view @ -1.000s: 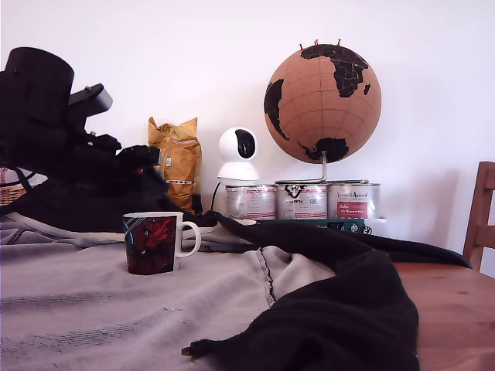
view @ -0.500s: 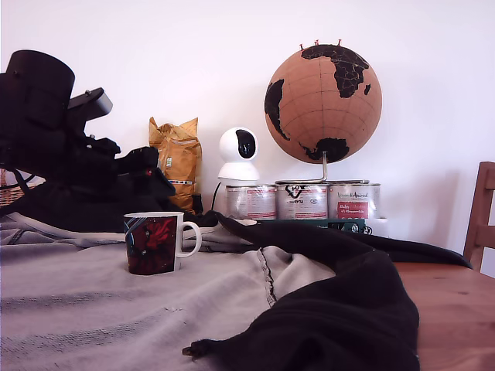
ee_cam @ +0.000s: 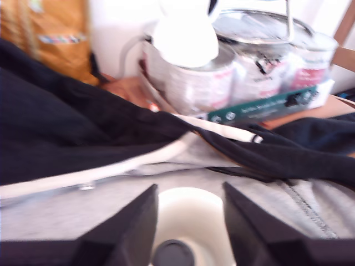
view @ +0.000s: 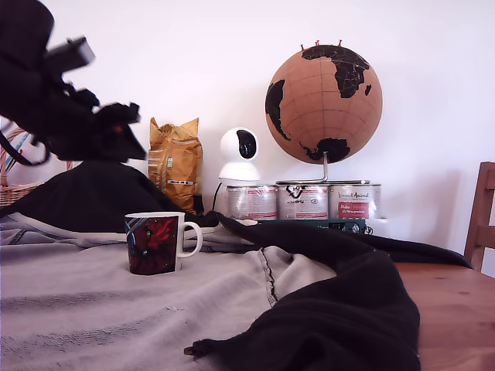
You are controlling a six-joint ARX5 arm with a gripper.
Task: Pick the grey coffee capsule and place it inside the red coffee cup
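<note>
Red coffee cup [view: 157,243] upright on grey cloth [view: 93,301] covering bench [view: 452,309]; white handle toward exterior view's right. Black garment [view: 332,301] heaped over cloth on exterior view's right of cup, bare wood beyond. Behind cup, against white wall: yellow bag [view: 176,161], white camera [view: 239,154], silver tins [view: 302,201], cork globe [view: 323,93]. Wicker basket [view: 15,189] at far exterior left. Gripper [ee_cam: 190,221] raised above cup, jaws apart. Grey coffee capsule [ee_cam: 173,253] in cup's white inside, below empty fingers.
</note>
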